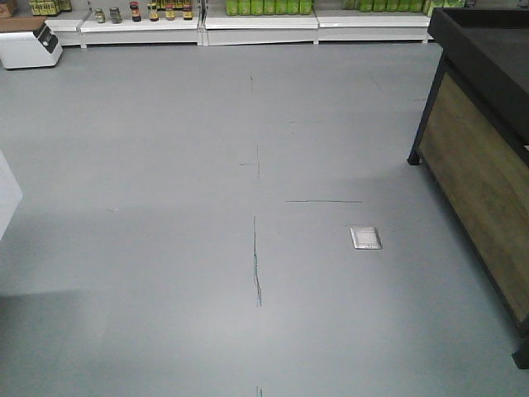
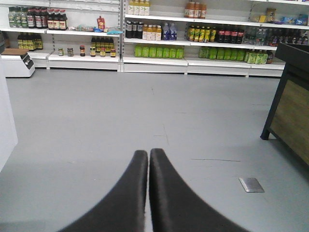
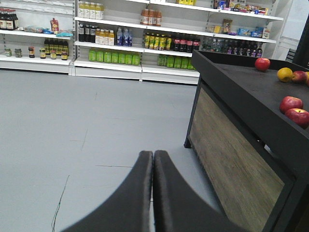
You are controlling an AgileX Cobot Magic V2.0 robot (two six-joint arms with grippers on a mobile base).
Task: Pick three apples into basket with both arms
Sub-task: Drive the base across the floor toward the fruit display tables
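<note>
On the black counter (image 3: 251, 92), at 2 o'clock in right-wrist view, sit round red apples (image 3: 291, 104): two close together, others farther back. Left gripper (image 2: 148, 153) & right gripper (image 3: 153, 154): both closed, empty.

Grey floor (image 1: 165, 273) with thin dark cracks; black counter (image 3: 241, 92), brown wood-grain side; red apples (image 3: 291, 103), yellow fruit (image 3: 285, 74); white shelves (image 2: 154, 60), green bottles (image 2: 159, 51).

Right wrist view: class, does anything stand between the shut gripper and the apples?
Between the right gripper and the apples lie a little floor, the black stand's brown side and its raised rim; the apples rest behind it. No basket shows.
</note>
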